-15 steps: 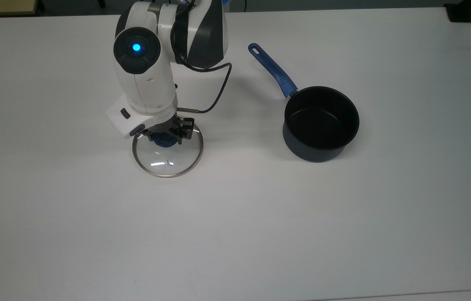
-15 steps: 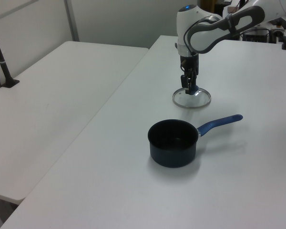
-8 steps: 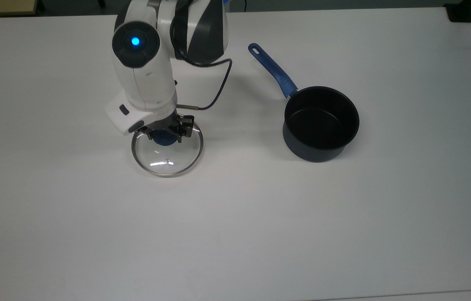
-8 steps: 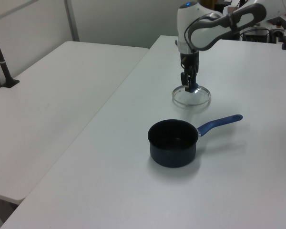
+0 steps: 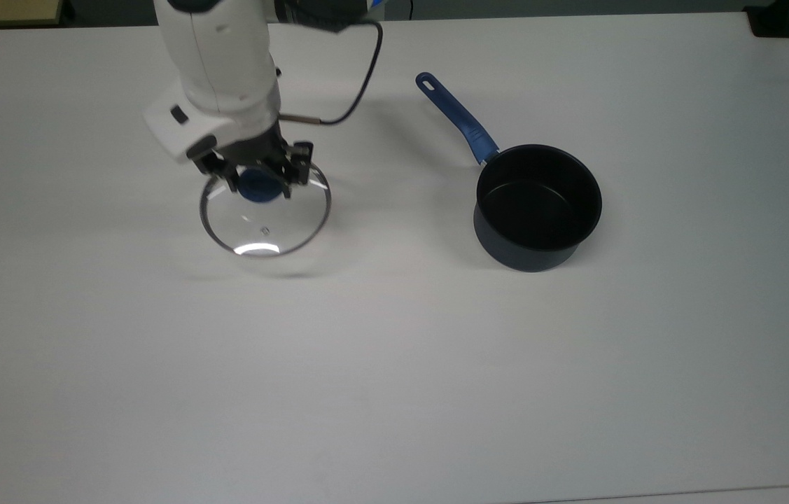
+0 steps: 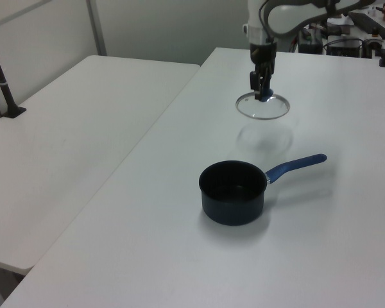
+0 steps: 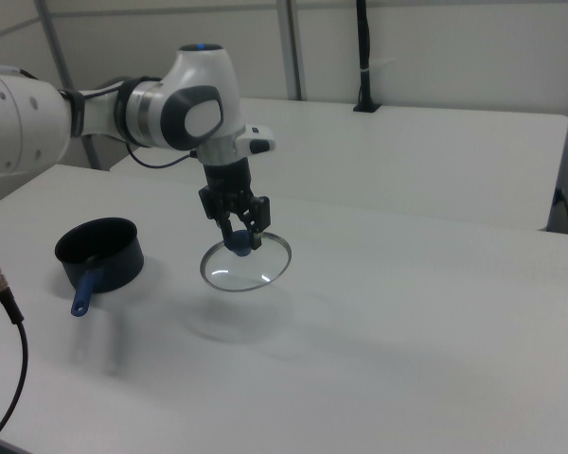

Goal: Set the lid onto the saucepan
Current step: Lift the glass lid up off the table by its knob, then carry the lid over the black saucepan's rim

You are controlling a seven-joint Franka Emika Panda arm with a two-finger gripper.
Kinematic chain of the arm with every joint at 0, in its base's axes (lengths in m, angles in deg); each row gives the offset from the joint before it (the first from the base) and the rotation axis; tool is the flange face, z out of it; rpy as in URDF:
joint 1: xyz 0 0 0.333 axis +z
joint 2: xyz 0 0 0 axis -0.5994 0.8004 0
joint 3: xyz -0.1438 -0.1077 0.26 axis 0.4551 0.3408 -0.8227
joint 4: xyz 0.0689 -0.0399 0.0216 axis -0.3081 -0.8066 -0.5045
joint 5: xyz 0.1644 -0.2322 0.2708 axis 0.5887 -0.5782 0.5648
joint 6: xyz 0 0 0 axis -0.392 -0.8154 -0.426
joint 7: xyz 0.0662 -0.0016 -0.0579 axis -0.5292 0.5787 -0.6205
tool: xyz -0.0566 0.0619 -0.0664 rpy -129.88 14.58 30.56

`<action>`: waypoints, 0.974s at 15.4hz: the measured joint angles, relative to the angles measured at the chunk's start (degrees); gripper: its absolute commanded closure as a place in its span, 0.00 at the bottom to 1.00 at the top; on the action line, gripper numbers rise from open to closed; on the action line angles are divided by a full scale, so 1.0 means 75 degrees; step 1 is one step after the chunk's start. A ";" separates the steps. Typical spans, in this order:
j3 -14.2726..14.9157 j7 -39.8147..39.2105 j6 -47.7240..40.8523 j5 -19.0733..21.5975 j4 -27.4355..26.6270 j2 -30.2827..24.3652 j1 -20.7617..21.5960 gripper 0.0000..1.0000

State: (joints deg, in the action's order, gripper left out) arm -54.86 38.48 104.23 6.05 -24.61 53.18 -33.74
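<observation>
**A:** What sits nearest in the left view?

**B:** The small deep saucepan [image 6: 233, 200], dark navy outside and black inside, standing upright on the white table [image 6: 179, 256]. Its long straight blue handle [image 6: 295, 165] points toward the left view's right. Beyond it, the round clear glass lid [image 6: 262, 106] with a thin steel rim hangs level in the air, casting a faint round shadow on the table beneath.

**A:** What holds the lid?

**B:** The arm's black two-finger pincer [image 6: 261, 86] is clenched on the lid's round blue knob [image 6: 265, 98], pointing straight down.

**A:** Do the other views add anything?

**B:** The top view shows the small vent hole [image 5: 264, 229] in the glass and the hole at the handle's tip [image 5: 425, 82]; there the lid [image 5: 265, 210] lies well apart from the saucepan [image 5: 538, 206], toward the top view's left. The right view shows the white arm [image 7: 185, 106] reaching over, the pincer [image 7: 237, 227] gripping the knob, and a second white table [image 7: 435, 151] behind.

**A:** What has changed?

**B:** Half a second ago the lid was barely clear of the table; it has since been raised higher. The saucepan has not moved.
</observation>
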 measured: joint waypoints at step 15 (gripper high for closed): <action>0.0711 0.1147 -0.0792 -0.0029 0.0420 -0.0080 0.2123 0.47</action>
State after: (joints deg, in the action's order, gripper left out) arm -49.53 47.08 98.29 5.83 -21.46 52.58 -17.82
